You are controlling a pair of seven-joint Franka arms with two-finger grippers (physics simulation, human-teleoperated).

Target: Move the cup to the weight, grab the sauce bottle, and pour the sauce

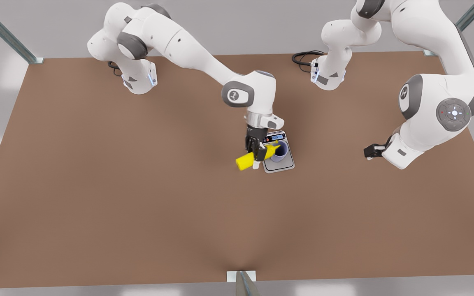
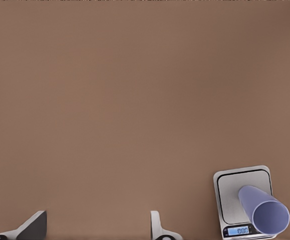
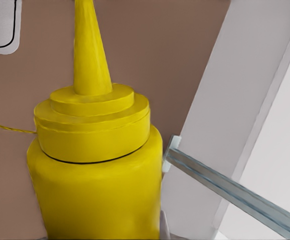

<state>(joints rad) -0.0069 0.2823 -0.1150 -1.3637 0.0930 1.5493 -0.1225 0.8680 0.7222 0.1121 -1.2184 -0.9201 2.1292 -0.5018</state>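
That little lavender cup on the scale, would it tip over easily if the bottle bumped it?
Probably. The cup looks thin-walled, empty and light, standing tall on the weight. Its plain handleless taper would likely roll in a curve if knocked. The right gripper holds the sauce bottle tilted toward its rim; the left gripper waits apart.

Lavender cup [image 1: 279, 152] stands on the silver scale [image 1: 279, 153]; the yellow sauce bottle [image 1: 250, 158] tilts nozzle-first over it.

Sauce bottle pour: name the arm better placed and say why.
Right. Its tool is shut on the sauce bottle, tipped with its nozzle at the cup on the weight. The left tool waits open, off aside.
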